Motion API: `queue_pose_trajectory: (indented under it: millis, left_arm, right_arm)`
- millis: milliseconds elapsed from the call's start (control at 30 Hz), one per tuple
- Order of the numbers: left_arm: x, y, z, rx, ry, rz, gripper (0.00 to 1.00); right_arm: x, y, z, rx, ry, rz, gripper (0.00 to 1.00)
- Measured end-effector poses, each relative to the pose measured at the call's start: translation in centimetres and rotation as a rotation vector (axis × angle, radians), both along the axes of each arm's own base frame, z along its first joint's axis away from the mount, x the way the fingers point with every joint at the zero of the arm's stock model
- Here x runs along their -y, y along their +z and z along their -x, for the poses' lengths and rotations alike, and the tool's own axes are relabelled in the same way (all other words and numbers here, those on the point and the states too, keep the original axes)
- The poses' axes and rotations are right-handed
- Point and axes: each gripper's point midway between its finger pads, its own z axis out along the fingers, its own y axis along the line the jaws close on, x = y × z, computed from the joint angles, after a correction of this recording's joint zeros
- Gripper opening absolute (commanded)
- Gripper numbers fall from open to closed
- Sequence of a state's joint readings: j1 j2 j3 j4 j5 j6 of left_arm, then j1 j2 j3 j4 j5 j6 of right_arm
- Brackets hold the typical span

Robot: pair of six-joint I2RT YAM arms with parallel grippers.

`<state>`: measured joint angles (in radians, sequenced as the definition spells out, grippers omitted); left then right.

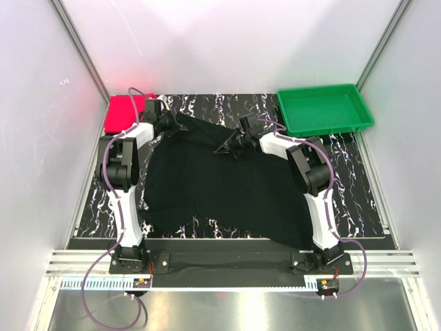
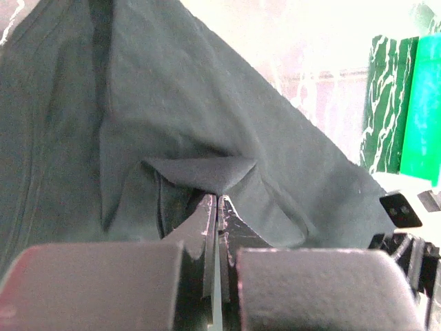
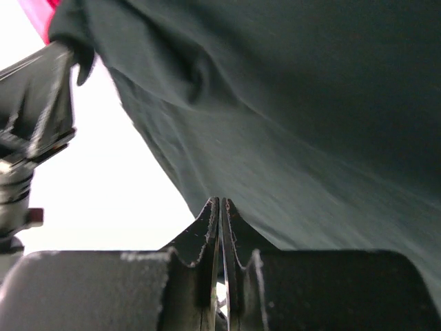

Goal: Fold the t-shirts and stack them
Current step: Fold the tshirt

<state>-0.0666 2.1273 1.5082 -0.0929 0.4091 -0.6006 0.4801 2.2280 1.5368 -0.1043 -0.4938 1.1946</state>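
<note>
Top external view showed the black t-shirt (image 1: pixel 220 189) spread across the middle of the table (image 1: pixel 358 200), its far edge raised between both arms. The left gripper (image 1: pixel 167 124), at eleven o'clock, and the right gripper (image 1: pixel 231 145), near twelve, each had jaws pressed together, but only the left was pinching that edge, probably to carry it toward six o'clock for a fold. The pinkish-red t-shirt (image 1: pixel 124 114) lay compact at ten o'clock, the green tray (image 1: pixel 324 110) at two.
</note>
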Motion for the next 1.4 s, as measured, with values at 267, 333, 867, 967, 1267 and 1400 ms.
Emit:
queue_pose_trajectory:
  millis: [267, 333, 867, 967, 1267, 1400]
  left_arm:
    - [0.7, -0.1, -4.0, 0.073, 0.012, 0.098, 0.00]
    - [0.8, 0.7, -4.9, 0.100, 0.019, 0.116, 0.07]
    - [-1.2, 4.2, -0.4, 0.108, -0.017, -0.010, 0.62]
    - [-1.4, 6.6, 2.3, 0.133, -0.032, -0.012, 0.61]
    - [-0.6, 4.8, 4.5, 0.083, -0.092, 0.015, 0.51]
    - [-0.3, 2.5, 3.3, 0.040, -0.099, 0.032, 0.50]
  right_arm:
    - [-0.9, 0.2, -1.2, 0.020, -0.017, -0.031, 0.11]
    - [-0.8, 0.0, -1.0, 0.024, -0.013, -0.030, 0.11]
    - [4.2, 1.9, 4.2, 0.059, 0.120, 0.013, 0.15]
    - [7.2, 4.2, 4.4, 0.127, 0.139, 0.048, 0.17]
    - [16.4, 7.0, 6.7, 0.184, 0.111, 0.128, 0.19]
    - [18.9, 7.3, 7.3, 0.178, 0.092, 0.143, 0.19]
